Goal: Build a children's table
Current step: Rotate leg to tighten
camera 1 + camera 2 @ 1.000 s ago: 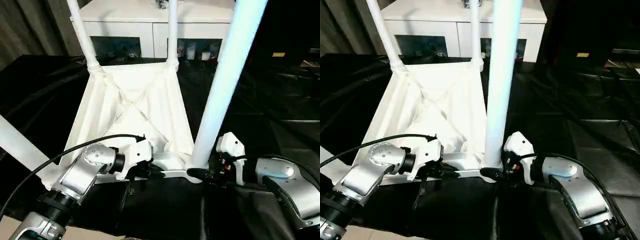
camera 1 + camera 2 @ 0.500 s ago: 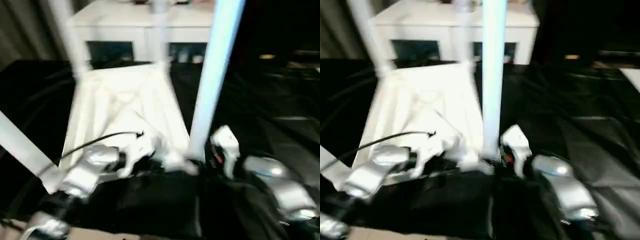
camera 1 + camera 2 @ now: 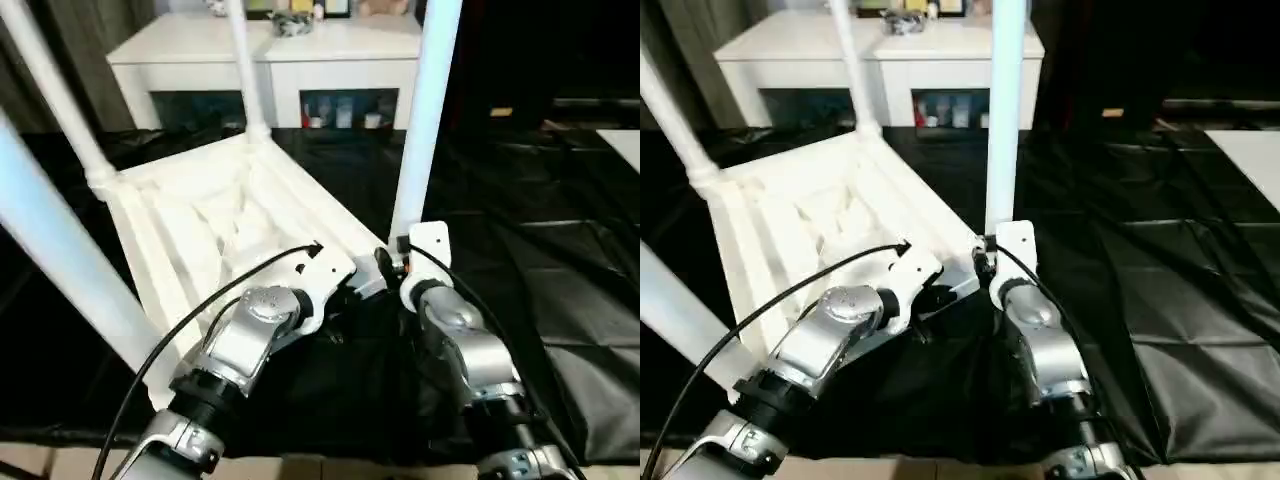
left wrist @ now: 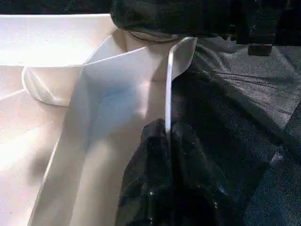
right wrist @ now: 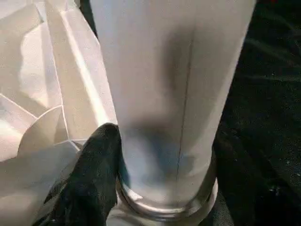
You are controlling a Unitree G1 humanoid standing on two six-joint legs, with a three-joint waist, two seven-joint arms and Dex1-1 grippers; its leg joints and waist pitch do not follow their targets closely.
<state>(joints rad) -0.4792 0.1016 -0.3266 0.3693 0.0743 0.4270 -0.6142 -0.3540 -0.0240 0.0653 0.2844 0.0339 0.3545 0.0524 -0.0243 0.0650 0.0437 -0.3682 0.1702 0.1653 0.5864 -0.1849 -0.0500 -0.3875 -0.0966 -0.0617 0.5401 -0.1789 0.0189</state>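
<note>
The left gripper (image 4: 167, 141) is pinched shut on the thin side rim of the tabletop (image 3: 190, 215), one black finger (image 4: 141, 174) on the ribbed inner side and the other outside. The upturned tabletop lies on the black cover (image 3: 590, 300), just ahead of both silver forearms, with all 4 legs seated in its corner sockets and pointing upward. Going rightward along the near edge, the near right leg (image 3: 425, 110) rises from its socket, long axis close to upright. The right gripper (image 5: 141, 188) stands partly open around this leg's base, 1 finger (image 5: 91, 174) pressed on the tube just above the collar; whether the other finger touches is hidden. Each arm sits right at its own hold, so any lift or turn of the table likely pivots on these 2 grips.
</note>
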